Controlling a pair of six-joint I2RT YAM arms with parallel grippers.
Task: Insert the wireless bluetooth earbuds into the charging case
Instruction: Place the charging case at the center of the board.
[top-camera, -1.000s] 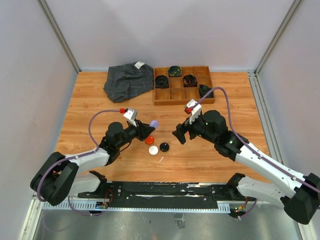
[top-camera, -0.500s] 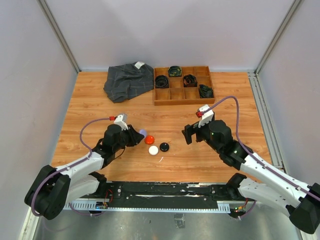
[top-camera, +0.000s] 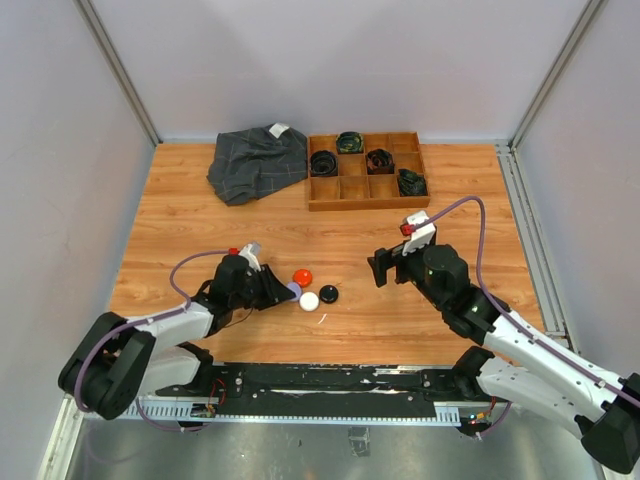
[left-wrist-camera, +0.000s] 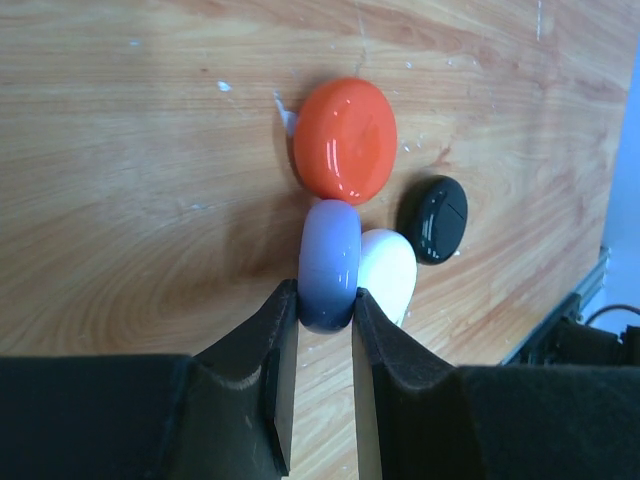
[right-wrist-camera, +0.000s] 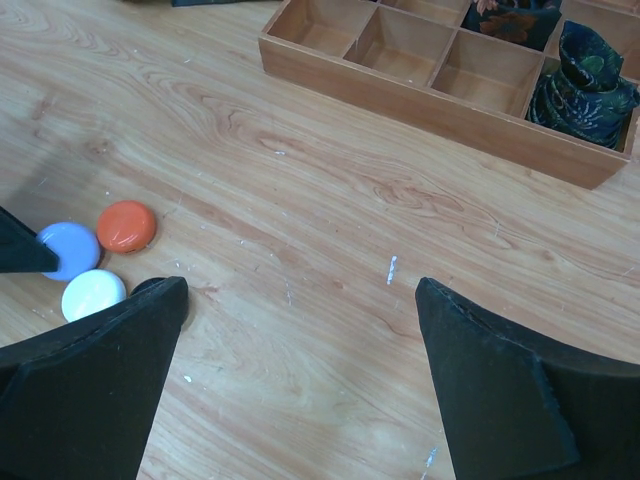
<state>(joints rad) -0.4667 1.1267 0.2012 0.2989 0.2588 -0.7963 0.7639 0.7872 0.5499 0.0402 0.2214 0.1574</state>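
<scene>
The left gripper (left-wrist-camera: 323, 300) pinches a glossy lavender round plastic charging case (left-wrist-camera: 330, 250) edge-on, just beside the glossy orange-red round plastic puck (left-wrist-camera: 345, 140), with a white puck (left-wrist-camera: 390, 270) against it and a black puck (left-wrist-camera: 433, 218) right of the orange-red one. No earbud can be made out. The case is best laid flat, clear of its neighbours; the right gripper (right-wrist-camera: 297, 290) hovers with fingers spread wide, well right of the orange-red puck

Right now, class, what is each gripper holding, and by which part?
The left gripper pinches the purple puck, seen edge-on, across its two broad faces at its near rim. The right gripper is open and holds nothing.
</scene>
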